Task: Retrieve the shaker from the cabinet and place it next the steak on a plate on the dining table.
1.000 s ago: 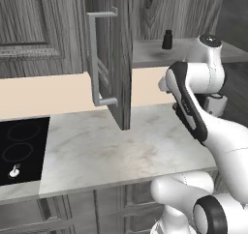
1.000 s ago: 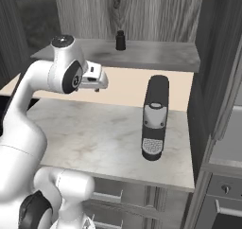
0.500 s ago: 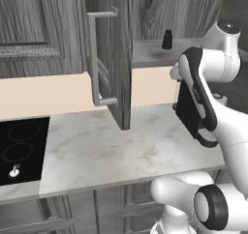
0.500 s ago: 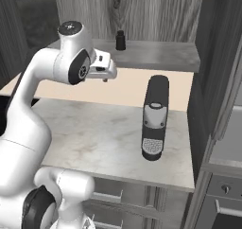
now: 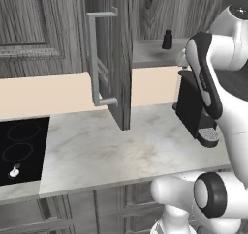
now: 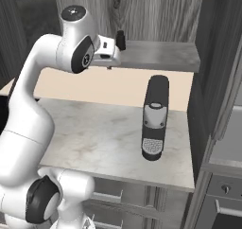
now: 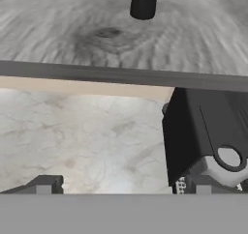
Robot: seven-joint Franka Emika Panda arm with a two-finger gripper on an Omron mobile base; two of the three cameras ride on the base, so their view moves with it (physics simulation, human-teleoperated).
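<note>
Shaker (image 7: 144,2) stands upright on the open cabinet's shelf (image 6: 156,57), set back from the shelf's front lip (image 7: 121,76) — its long axis vertical, its black body reaching past the top edge of the hand view. The gripper (image 7: 121,185) hovers short of that lip with its jaws spread wide and empty, over the marble counter (image 5: 135,151) and beside the coffee machine (image 6: 155,117). From the jaws the shaker lies ahead and slightly higher, so the reach probably needs a forward push over the lip onto shelf level.
</note>
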